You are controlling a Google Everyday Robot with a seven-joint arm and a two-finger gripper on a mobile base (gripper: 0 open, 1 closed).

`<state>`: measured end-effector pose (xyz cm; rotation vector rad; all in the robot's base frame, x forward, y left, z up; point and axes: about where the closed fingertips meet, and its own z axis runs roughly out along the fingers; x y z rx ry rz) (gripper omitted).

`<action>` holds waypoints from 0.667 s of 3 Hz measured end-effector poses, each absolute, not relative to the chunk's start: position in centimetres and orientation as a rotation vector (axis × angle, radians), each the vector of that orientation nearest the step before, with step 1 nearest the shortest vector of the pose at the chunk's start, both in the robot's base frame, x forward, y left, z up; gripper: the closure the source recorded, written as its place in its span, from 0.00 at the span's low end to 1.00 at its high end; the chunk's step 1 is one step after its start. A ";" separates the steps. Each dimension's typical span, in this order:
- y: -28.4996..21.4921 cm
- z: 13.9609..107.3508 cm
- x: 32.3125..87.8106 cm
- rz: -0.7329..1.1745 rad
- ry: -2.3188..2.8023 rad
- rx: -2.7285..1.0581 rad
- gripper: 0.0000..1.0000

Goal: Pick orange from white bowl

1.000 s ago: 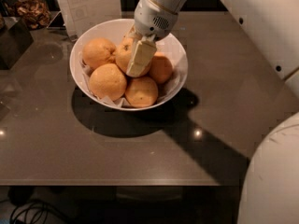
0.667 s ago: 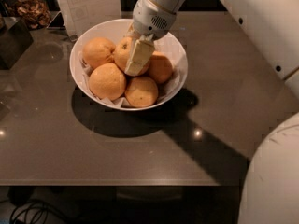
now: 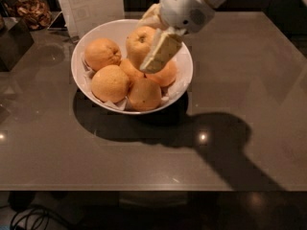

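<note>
Six oranges show in the camera view, and one of them is no longer lying with the rest. The orange (image 3: pixel 137 42), the largest, pale with a dark stem dimple, is pinched in the gripper (image 3: pixel 149 49). One cream finger (image 3: pixel 160 56) lies flat against the side of it that faces the right rim of the white bowl (image 3: pixel 108 30), and the other finger seems to press from the far side, mostly hidden. A second ago this fruit sat lower, nested among its neighbours at the bowl's middle. Now it has risen above them and drifted a little toward the bowl's right rim, and the arm has drawn up and to the right with it.

Five smaller oranges (image 3: pixel 110 83) remain inside the bowl on the crinkled paper lining (image 3: pixel 175 87), apparently undisturbed. The bowl has not moved on the dark table (image 3: pixel 249 104), whose glossy top catches the arm's shadow in front of and to the right of the bowl. A white card (image 3: pixel 91 4) stands just behind the bowl.

My judgement is that the grasp has held and the lift is under way. The fruit hangs over the bowl, not yet past its rim, so carrying it clear is what remains
</note>
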<state>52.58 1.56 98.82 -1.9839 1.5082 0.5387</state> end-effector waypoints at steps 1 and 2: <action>-0.9 99.3 48.5 0.589 1.453 -1.912 1.00; -2.7 99.2 44.4 0.617 1.406 -1.857 1.00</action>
